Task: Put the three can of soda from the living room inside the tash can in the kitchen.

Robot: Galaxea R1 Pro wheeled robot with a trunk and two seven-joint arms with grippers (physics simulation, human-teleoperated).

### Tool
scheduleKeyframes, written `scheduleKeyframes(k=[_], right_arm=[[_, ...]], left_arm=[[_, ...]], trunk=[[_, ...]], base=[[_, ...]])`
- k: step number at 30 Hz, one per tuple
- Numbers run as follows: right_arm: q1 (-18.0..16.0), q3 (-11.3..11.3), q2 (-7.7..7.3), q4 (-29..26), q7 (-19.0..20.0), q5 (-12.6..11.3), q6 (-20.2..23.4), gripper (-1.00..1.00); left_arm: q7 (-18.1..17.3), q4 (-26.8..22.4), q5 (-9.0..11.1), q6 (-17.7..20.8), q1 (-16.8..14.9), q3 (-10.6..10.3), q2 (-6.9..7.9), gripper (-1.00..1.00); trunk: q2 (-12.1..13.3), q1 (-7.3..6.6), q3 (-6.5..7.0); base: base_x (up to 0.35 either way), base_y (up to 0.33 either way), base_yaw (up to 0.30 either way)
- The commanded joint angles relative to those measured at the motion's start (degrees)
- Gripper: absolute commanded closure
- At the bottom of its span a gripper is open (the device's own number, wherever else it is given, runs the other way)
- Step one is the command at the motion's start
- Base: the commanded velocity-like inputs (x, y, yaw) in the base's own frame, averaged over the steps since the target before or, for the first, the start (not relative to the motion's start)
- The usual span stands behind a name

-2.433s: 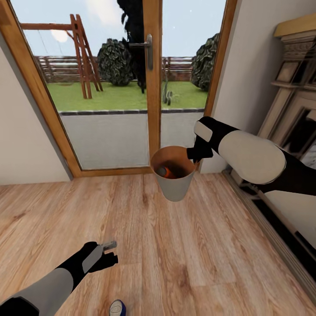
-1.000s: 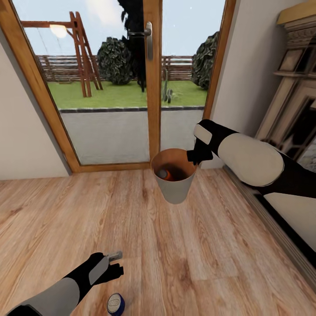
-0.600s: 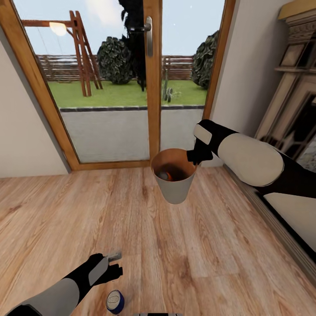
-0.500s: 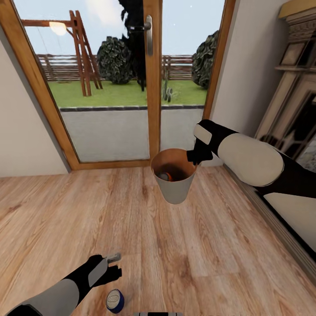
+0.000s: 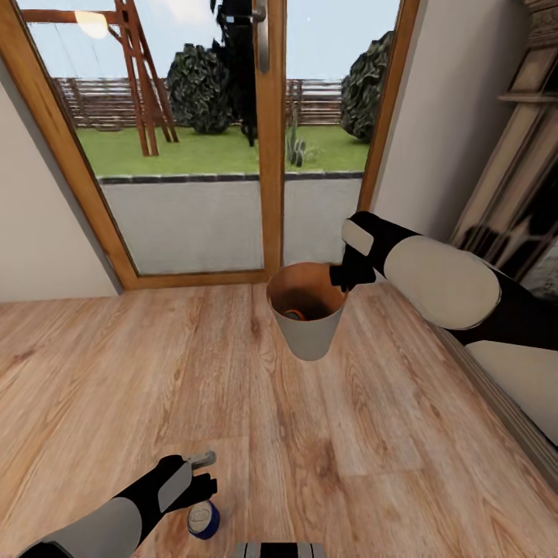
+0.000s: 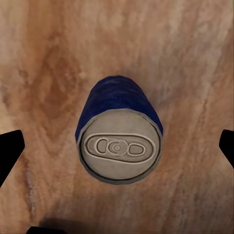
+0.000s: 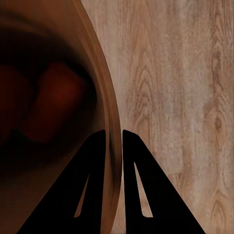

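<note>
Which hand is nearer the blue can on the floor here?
Left. The left hand hovers just above the upright blue can, open, fingers either side of it. The right hand is far off, pinching the rim of the bin near the glass doors.

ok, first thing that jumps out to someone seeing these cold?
The pale bin held off the wood floor by the right gripper, pinched on its rim, orange cans inside. Then the blue can standing on the floor, centred between the left gripper's open fingers.
</note>
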Motion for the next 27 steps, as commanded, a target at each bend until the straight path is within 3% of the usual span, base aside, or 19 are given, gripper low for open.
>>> scheduleKeyframes(k=[1,11,27], right_arm=[[-0.05,-0.77,0.08,-0.04,0.26,-0.67,0.00,1.00],[-0.06,-0.85,0.71,-0.04,0.26,-0.67,0.00,1.00],[0.00,-0.95,0.72,-0.04,0.26,-0.67,0.00,1.00]], left_arm=[[-0.01,0.01,-0.01,-0.02,0.01,-0.02,-0.06,-1.00],[-0.01,0.01,-0.09,-0.95,0.12,-0.45,-0.67,-1.00],[-0.01,0.01,-0.10,-3.15,0.16,-0.69,-0.75,-1.00]], trunk=[[-0.01,-0.02,0.00],[-0.01,-0.02,0.00],[-0.21,0.36,-3.32]], base=[[0.000,0.000,0.000],[0.000,0.000,0.000],[0.000,0.000,0.000]])
